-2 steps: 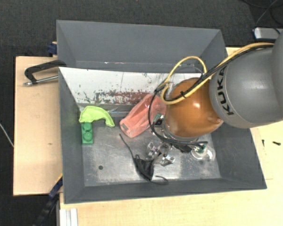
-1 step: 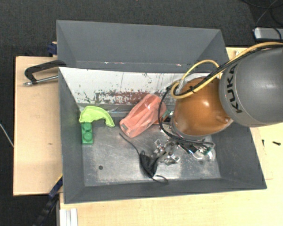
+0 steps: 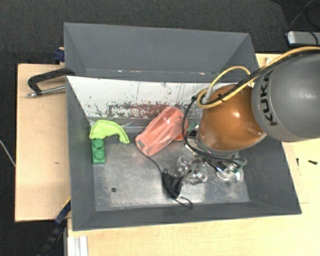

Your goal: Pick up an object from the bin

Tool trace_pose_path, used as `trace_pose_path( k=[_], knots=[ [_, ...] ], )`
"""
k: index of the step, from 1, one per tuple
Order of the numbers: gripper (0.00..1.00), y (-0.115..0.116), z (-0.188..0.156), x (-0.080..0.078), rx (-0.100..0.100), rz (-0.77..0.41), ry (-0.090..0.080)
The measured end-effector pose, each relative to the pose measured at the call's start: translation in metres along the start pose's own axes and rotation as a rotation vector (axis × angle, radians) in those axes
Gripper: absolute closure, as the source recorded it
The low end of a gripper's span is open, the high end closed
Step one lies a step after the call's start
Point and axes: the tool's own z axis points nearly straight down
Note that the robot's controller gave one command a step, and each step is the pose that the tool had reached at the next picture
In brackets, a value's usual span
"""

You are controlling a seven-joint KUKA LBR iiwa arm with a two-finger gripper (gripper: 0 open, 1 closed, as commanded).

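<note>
Gripper [image 3: 209, 173] sits low in the bin [image 3: 127, 181], right of centre, toward the front wall (the one at the view's bottom edge), under the arm's orange cover [image 3: 226, 126]. Shiny metal shows there but it's a jumble, so can't tell if it's open or shut, and nothing is visibly held. Closest obj: small black thing [image 3: 172, 184] w/ a thin cord trailing toward the front wall. It lies just beside the gripper on the side away from the arm, poss. touching; contact not clear. Its body runs roughly back-to-front, tilted a bit. Next closest: pink crumpled pouch [image 3: 161, 131], mid-bin near the back wall, long axis diagonal from bin centre up toward the back-right corner, its far end tucked close to the orange cover. Well apart by the left wall: green brick [image 3: 98, 152] and lime curved piece [image 3: 109, 129], touching each other. Judgement: the black thing looks like the likeliest pick, needing a short shift away from the arm. The pouch would need a move toward the back wall.
</note>
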Motion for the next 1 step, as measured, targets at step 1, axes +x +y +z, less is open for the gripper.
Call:
trace_pose_path(
  k=[1],
  knots=[
    [1.00, 0.0185, -0.2170, 0.0020, 0.003, -0.084, 0.001]
  ],
)
